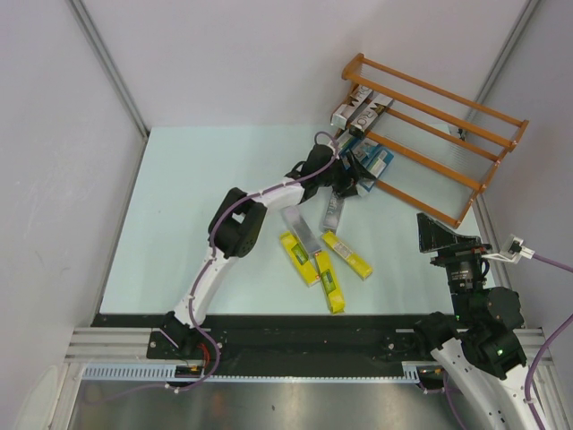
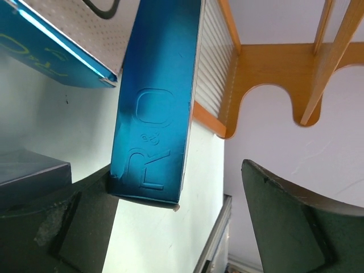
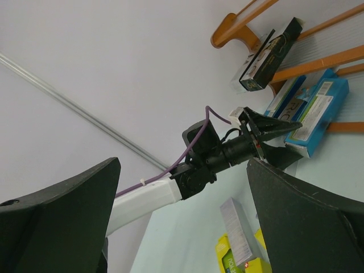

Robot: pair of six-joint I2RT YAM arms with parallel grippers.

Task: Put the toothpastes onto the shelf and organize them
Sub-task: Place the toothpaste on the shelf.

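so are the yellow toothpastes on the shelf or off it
off: all three yellow toothpastes lie flat on the table, short of the shelf.

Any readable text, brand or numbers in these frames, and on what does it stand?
"R" and "O": large embossed letters on the blue carton; small marks between them unreadable.
Illegible: faint script on the second blue carton.
Too small: lettering on the silver cartons on the shelf, print on the yellow cartons.

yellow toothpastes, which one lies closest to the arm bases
The middle yellow carton: its end nearly reaches the table's near edge; the left yellow carton and right yellow carton lie farther back.
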